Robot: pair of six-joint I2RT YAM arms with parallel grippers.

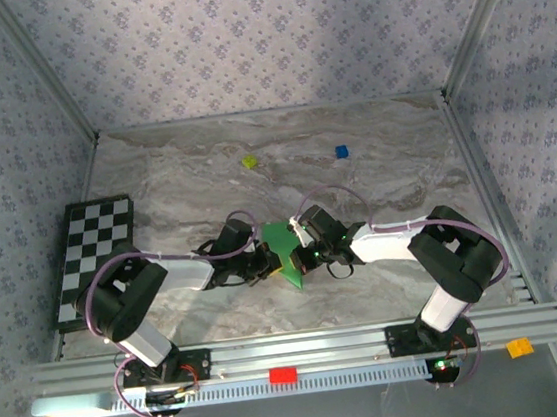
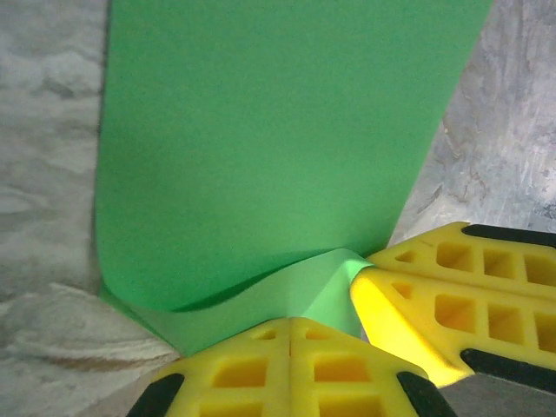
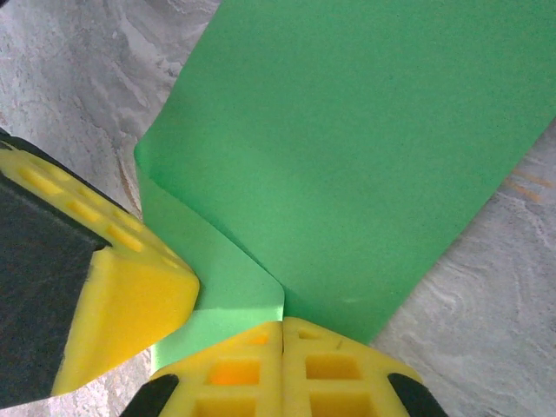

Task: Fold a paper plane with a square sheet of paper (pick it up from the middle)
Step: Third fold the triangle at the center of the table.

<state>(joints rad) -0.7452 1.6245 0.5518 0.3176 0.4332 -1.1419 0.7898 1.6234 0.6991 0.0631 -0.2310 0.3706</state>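
Lying flat along the left edge of the bench point(image 1: 385, 171), well apart from everything else: a black-and-white checkerboard point(image 1: 98, 254).

Reaching in from the near left toward the middle of the bench, with the left tool point(image 1: 270, 261) clenched on the left side of the square sheet of paper point(image 1: 285, 251). Sitting far back, beyond that tool and well apart from it: a small yellow-green block point(image 1: 249, 160). Resting on the near rail point(image 1: 374, 338), close to centre: a red block point(image 1: 282, 374).

Hanging between the two tools at mid-bench, bright green, narrowing to a point at its near end; not showing clearly whether that point is touching the bench.

Pinching, in the left wrist view, with the left tool point(image 2: 291, 326) pressed fully together on the lower edge of the paper point(image 2: 278, 148). Rising broad and smooth above the pinch, and curling softly low on the left. Biting the same edge just to the right, its tips beside the left tool's: the right tool point(image 2: 363, 271), likewise closed.

Gripping, in the right wrist view, with the right tool point(image 3: 283, 323) clamped where a diagonal crease is running down to the fingers. Overlapping there in two layers of paper point(image 3: 365, 148), the upper flap lying over a paler strip. Crowding in at the left, just beside: the left tool point(image 3: 187, 291).

Reaching in from the near right to meet the sheet: the right tool point(image 1: 302, 253).

Sitting far back on the right half of the bench: a blue block point(image 1: 341, 151). Perching at the near right end of the rail: an orange block point(image 1: 519, 346).
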